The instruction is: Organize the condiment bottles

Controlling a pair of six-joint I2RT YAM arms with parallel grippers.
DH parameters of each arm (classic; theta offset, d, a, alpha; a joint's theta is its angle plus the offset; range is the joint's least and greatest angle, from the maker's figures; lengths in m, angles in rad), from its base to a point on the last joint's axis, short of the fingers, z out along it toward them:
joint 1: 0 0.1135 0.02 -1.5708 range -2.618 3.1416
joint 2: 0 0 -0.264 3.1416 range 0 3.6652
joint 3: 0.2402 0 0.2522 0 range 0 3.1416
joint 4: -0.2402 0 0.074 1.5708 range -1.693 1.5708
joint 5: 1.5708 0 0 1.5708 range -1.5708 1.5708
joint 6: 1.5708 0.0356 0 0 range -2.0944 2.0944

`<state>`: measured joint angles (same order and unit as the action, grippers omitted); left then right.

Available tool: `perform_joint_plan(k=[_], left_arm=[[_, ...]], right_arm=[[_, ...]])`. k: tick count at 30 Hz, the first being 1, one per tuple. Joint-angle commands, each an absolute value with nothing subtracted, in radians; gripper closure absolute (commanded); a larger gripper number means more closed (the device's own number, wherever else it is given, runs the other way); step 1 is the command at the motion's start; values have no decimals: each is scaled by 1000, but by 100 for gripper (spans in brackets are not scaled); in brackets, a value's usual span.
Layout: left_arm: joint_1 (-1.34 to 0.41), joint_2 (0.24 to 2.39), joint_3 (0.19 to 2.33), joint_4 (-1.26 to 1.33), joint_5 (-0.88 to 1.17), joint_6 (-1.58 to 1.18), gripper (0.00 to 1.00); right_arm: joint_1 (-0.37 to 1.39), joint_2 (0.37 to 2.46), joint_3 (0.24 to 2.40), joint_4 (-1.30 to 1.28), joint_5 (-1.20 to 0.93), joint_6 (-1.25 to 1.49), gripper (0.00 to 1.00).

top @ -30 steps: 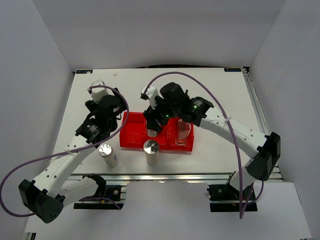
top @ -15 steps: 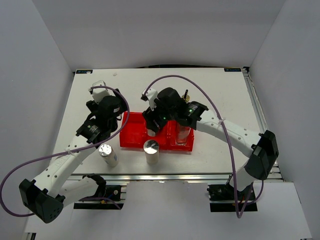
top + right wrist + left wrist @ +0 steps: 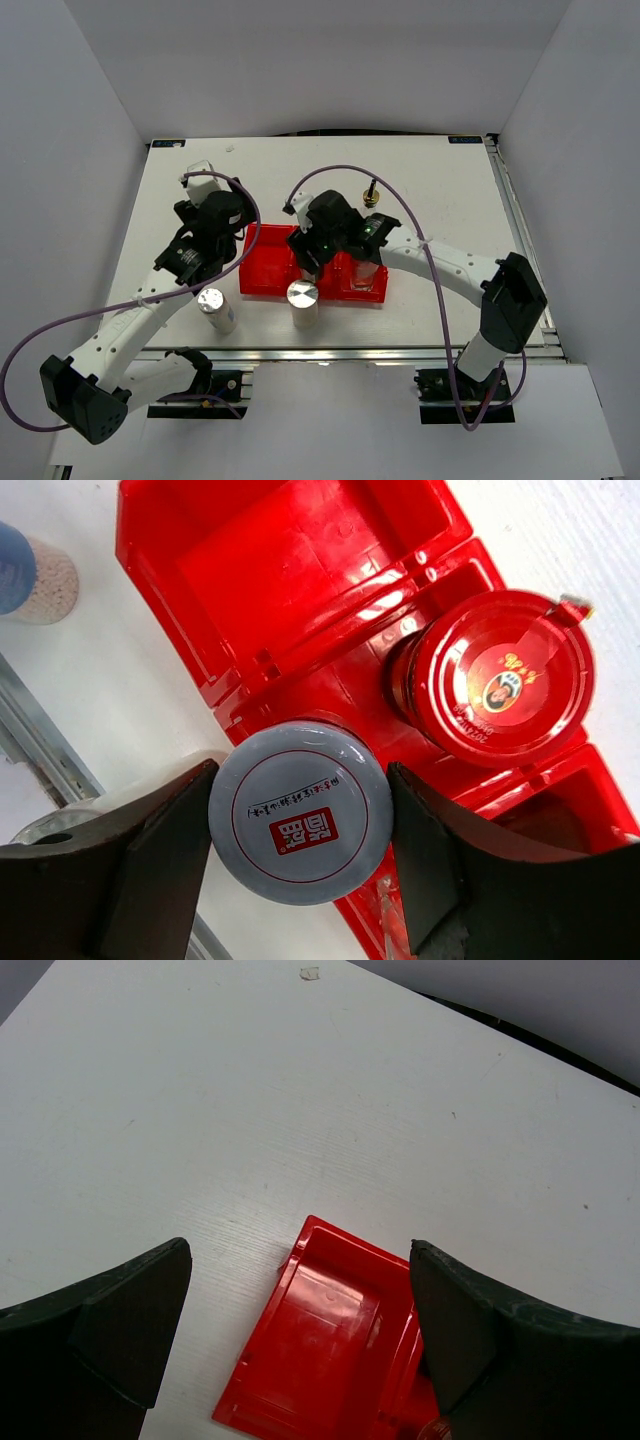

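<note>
While the top view hides the grasp, right wrist view shows right gripper point(image 3: 300, 825) clamping short silver-lidded jar point(image 3: 300, 805), lower centre; left gripper point(image 3: 298, 1260) released.

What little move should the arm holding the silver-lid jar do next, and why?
Probably lower the silver-lidded jar into the middle compartment of the red tray, beside the red-lidded jar. The right gripper clamps the jar seemingly over the tray's wall, and the red-lidded jar fills only the back of that compartment.

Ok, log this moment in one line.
left pincer: open, over left end of tray | right pincer: shut on grey-lidded jar, beside red-lidded jar in tray
</note>
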<state>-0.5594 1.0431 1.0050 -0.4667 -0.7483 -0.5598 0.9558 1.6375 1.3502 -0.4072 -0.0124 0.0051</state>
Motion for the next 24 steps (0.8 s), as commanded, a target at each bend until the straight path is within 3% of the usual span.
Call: perform_joint_plan(k=[1, 14, 20, 24], left_arm=[[-557, 1042, 1008, -462, -750, -555, 2], [-557, 1042, 1009, -459, -742, -558, 2], [-557, 1054, 1012, -456, -735, -557, 2], [-557, 1058, 1014, -463, -730, -558, 2]], right_arm=[[960, 1614, 1329, -253, -5, 40, 100], [959, 1655, 1250, -166, 74, 92, 99], [959, 1649, 1210, -147, 64, 117, 73], [960, 1658, 1206, -153, 64, 135, 65]])
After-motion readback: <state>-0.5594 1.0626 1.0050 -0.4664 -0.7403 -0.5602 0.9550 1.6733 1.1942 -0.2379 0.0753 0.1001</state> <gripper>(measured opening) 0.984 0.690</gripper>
